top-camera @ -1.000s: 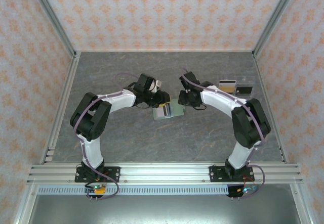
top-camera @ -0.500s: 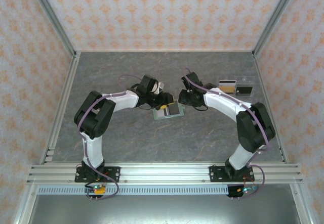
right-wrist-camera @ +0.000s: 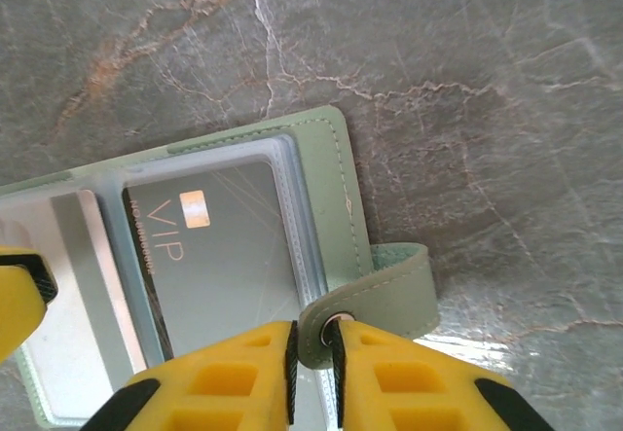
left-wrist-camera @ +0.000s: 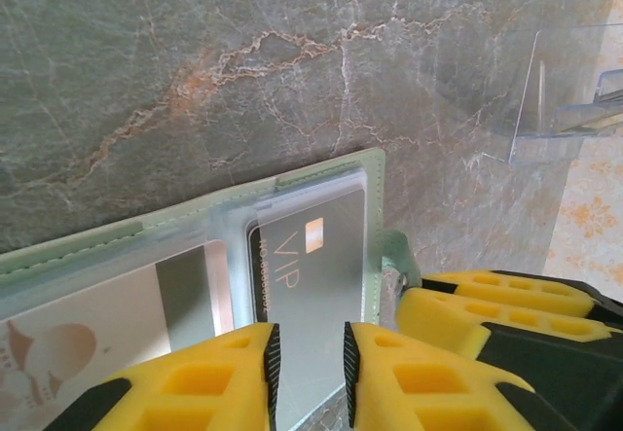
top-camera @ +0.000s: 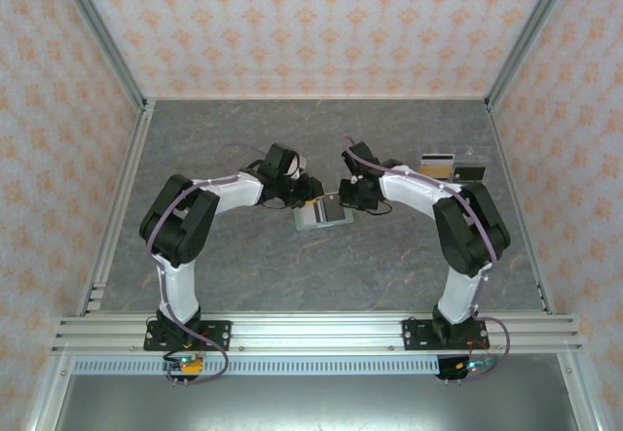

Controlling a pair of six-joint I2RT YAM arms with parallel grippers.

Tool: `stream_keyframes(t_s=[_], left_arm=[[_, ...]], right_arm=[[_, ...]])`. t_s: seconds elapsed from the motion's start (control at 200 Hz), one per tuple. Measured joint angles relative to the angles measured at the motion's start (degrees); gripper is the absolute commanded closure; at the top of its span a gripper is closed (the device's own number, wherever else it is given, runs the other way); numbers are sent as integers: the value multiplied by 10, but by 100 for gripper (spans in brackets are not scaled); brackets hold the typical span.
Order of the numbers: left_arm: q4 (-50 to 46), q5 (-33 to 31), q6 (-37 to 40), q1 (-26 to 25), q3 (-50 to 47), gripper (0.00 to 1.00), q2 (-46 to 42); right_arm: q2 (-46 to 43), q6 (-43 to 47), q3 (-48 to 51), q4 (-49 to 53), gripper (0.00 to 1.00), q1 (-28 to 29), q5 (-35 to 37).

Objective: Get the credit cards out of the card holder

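The sage-green card holder [top-camera: 323, 213] lies open on the table between both grippers. A dark grey VIP card [left-wrist-camera: 311, 266] [right-wrist-camera: 224, 256] sits in its clear right-hand pocket. A pale card [left-wrist-camera: 88, 319] shows in the pocket beside it. My left gripper [left-wrist-camera: 311, 363] [top-camera: 310, 197] stands over the VIP card, jaws a narrow gap apart with nothing pinched between them. My right gripper [right-wrist-camera: 312, 348] [top-camera: 350, 196] is shut on the snap end of the holder's green strap [right-wrist-camera: 394, 280], which curls up from the holder's right edge [right-wrist-camera: 336, 183].
Two loose cards [top-camera: 438, 165] [top-camera: 471, 171] lie at the back right of the table. A clear plastic stand [left-wrist-camera: 560, 90] is near them. The right gripper's yellow fingers [left-wrist-camera: 492, 305] sit close beside my left ones. Open stone tabletop [top-camera: 292, 266] lies in front.
The right gripper has shifted a little left toward the holder's right edge. The left gripper and the holder have barely moved.
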State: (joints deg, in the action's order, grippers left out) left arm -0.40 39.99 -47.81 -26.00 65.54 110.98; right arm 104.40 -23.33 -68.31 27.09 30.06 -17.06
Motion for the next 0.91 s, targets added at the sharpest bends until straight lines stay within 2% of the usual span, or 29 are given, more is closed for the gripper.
stream_keyframes(t_s=[0.365,0.556,0.676,0.781,0.906], left_arm=[[-1,2,-4,-2,4,75,27],[-9,0,-3,-2,9,75,27],[-18,-4,-3,-2,12,76,27],[-19,-5,-3,-2,12,79,28],[-24,-10,-2,-2,12,80,28]], right_arm=[[35,0,-20,0,81,0,-9],[26,-1,-20,7,71,0,16],[-21,5,-13,11,69,2,44],[-55,14,-15,12,70,14,57],[-41,24,-28,13,74,42,57]])
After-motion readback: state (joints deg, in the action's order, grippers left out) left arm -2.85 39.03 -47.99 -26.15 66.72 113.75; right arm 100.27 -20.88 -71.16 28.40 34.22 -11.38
